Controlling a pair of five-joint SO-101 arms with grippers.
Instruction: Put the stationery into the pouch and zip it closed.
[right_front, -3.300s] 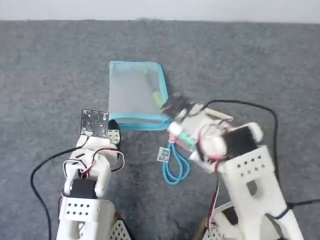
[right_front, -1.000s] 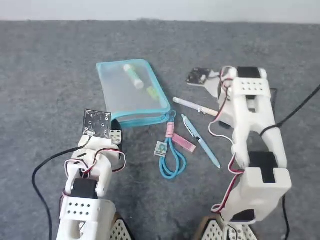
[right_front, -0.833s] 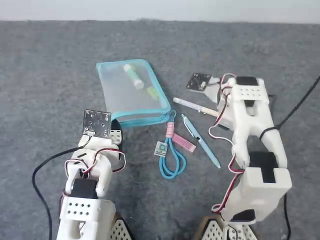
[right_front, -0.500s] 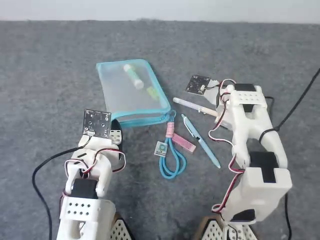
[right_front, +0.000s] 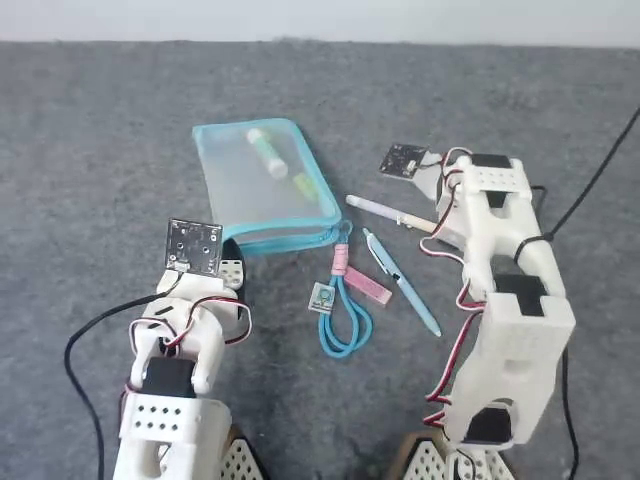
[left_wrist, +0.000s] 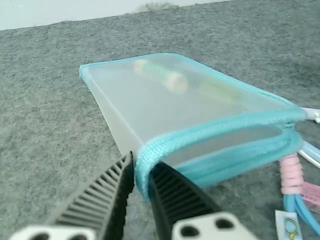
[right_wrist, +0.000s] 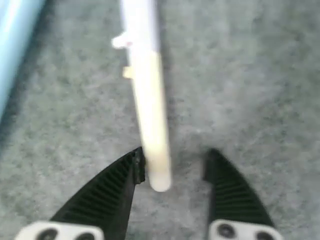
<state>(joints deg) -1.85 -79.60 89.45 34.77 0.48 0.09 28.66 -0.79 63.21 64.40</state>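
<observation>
A translucent pouch (right_front: 262, 195) with teal edging lies flat, its zipper side toward the arms, with a green and white glue stick (right_front: 267, 152) inside. My left gripper (left_wrist: 141, 182) is shut on the pouch's (left_wrist: 190, 110) near corner seam; from above it (right_front: 230, 262) sits at that corner. My right gripper (right_wrist: 172, 170) is open low over the carpet, straddling the end of a cream-white pen (right_wrist: 147, 115), which lies closer to one finger. That pen (right_front: 392, 214) lies right of the pouch, with a blue pen (right_front: 400, 282) and a pink eraser (right_front: 367, 285) nearer the arms.
A teal lanyard loop (right_front: 347, 322) with pink beads and a small tag (right_front: 323, 298) trails from the pouch's zipper end. Grey carpet (right_front: 110, 130) covers the table. A black cable (right_front: 600, 190) runs off to the right of the right arm.
The right arm has left the pouch mouth and swung right to the cream pen. The glue stick now lies inside the pouch, which has turned slightly. The left arm has not moved.
</observation>
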